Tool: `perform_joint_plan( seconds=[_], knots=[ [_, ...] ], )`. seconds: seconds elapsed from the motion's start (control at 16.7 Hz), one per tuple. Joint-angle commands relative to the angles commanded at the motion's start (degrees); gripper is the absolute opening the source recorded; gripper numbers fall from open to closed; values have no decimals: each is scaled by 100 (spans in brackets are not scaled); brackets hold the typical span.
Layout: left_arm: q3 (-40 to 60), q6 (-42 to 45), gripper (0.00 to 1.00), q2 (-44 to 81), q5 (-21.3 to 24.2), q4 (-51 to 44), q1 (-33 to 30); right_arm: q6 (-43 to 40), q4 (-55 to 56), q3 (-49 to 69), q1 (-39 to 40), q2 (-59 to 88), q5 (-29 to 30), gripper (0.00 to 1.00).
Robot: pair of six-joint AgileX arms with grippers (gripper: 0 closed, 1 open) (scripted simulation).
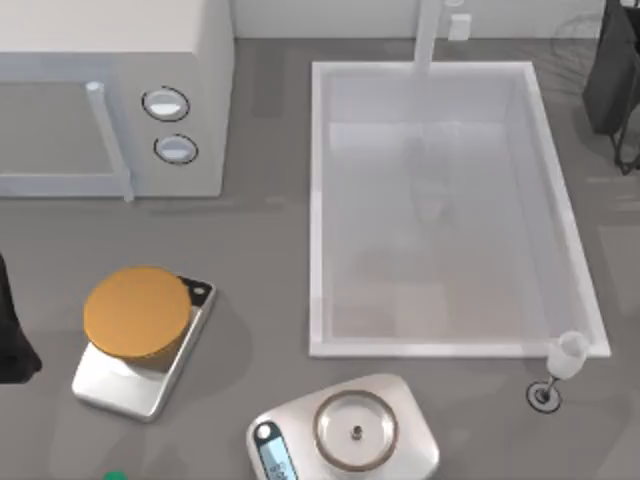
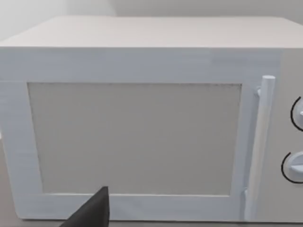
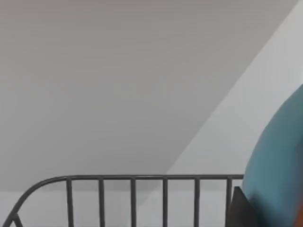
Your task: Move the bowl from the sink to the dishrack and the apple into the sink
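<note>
Blue bowl [image 3: 279,165] beside dishrack [image 3: 132,194] rail

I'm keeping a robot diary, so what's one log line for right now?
left arm: parked, table's left edge | right arm: far right corner, by dishrack | bowl: close beside dishrack rail

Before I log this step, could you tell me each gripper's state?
Left gripper: cannot be told.
Right gripper: cannot be told; the bowl is beside it.

Bowl [image 3: 279,165], seemingly, and dishrack [image 3: 132,194], both cut off by frame edge.
</note>
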Motion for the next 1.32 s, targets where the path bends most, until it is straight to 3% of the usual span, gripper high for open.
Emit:
perform_joint_plan(
  seconds=[0.54,1.32],
  knots=[
    [0,0,100,0,0,0,0,0,0,0,0,0,0,98],
    [0,0,100,0,0,0,0,-2,-146,-168,43,-347,50,100]
  ],
)
